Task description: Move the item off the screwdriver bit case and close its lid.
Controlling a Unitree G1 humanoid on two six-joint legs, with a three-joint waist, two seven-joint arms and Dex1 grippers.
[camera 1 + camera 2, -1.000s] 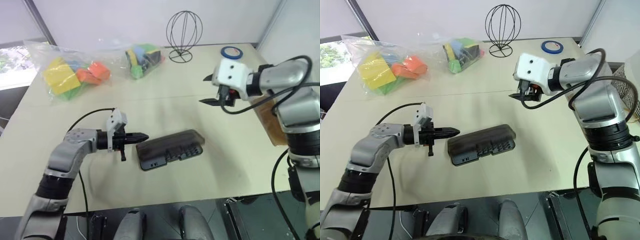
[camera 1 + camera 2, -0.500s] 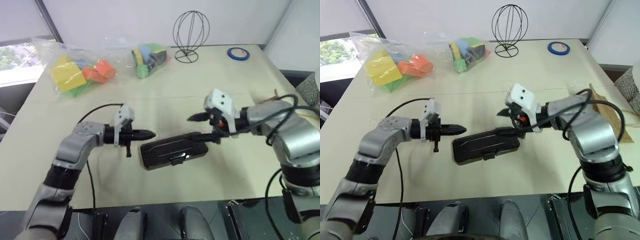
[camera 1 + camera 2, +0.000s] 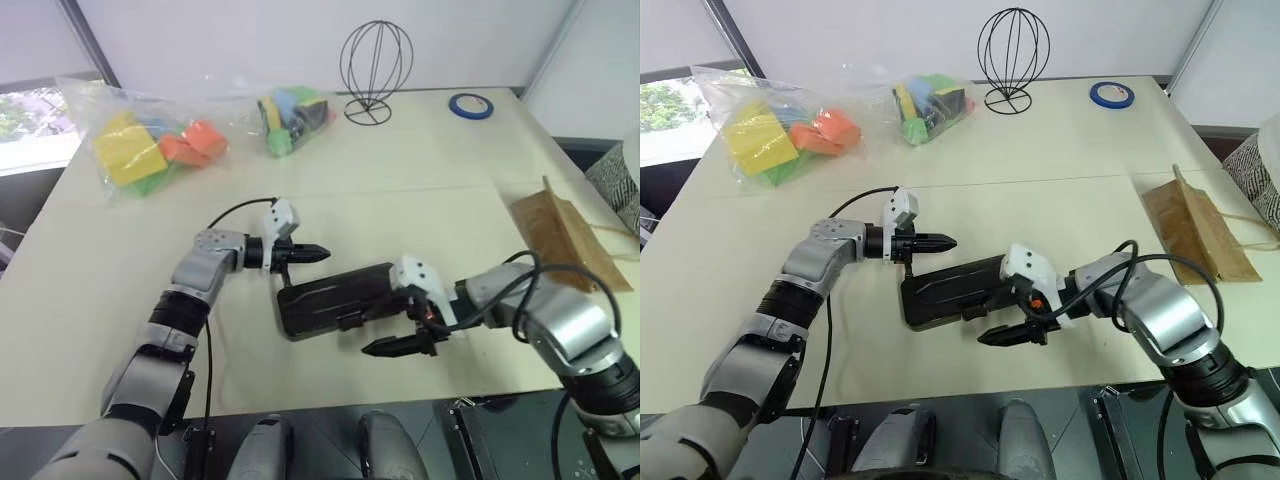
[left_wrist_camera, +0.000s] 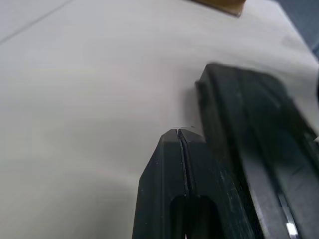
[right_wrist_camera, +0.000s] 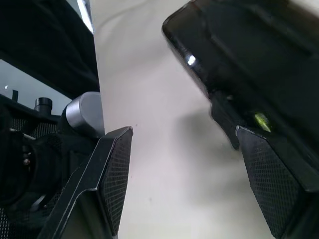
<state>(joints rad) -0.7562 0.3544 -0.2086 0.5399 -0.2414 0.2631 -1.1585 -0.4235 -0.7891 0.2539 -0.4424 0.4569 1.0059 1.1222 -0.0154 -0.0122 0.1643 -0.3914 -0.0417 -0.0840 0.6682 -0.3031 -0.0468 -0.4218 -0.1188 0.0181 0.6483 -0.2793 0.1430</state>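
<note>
Case (image 3: 955, 290): lying flat mid-table, lid now down. Paper bag (image 3: 1198, 232): resting well apart, right side. Left gripper (image 3: 940, 241): pressed together, closer to case corner. Right gripper (image 3: 1020, 325): spread, lowering beside latch; latching likely remaining.

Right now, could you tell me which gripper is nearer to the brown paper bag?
Right. The right gripper sits at the case's near edge, on the side toward the paper bag. The left gripper is at the case's far corner, farther from the bag.
</note>
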